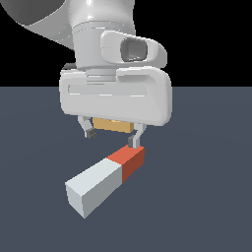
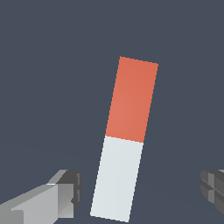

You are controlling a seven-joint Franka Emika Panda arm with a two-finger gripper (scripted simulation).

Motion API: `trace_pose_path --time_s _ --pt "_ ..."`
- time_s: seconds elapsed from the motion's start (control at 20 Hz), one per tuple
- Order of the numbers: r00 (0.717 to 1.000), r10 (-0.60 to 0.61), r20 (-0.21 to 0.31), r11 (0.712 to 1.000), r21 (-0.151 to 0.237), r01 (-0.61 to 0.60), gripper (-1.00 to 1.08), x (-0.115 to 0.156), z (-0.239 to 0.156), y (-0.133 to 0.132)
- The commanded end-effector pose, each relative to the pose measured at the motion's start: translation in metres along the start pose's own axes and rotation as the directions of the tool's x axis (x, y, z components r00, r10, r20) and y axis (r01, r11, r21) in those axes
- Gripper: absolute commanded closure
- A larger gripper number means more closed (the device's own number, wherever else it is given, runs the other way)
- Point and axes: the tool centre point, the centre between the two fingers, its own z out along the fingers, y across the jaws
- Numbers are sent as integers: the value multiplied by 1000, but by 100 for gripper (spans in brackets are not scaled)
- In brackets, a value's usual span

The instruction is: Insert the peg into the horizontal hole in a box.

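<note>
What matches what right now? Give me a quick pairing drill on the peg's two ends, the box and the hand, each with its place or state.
Things:
1. peg red-orange end
2. peg pale end
3. box
4. hand

Descriptions:
A. mostly hidden behind the hand, only a tan strip showing
B. open, fingers either side, holding nothing
C. nearest the exterior camera
D. directly under one fingertip in the exterior view

Pairs: 1-D, 2-C, 3-A, 4-B

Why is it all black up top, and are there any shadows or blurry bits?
Exterior view: black is empty background above the flat floor; the peg casts no visible shadow; everything looks sharp. Wrist view: the hand looks blocky but not blurred; even light, no glare.
</note>
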Motion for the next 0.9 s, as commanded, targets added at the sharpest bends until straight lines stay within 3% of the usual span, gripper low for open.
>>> trace_pose_path --time_s 0.0,0.35,0.85 --pt "998 71 2 998 3 -71 -92 -13 12 -4" --pt "983 183 5 983 9 -183 -92 -34 33 -14" --pt "982 188 5 982 11 -188 -92 -35 36 -15"
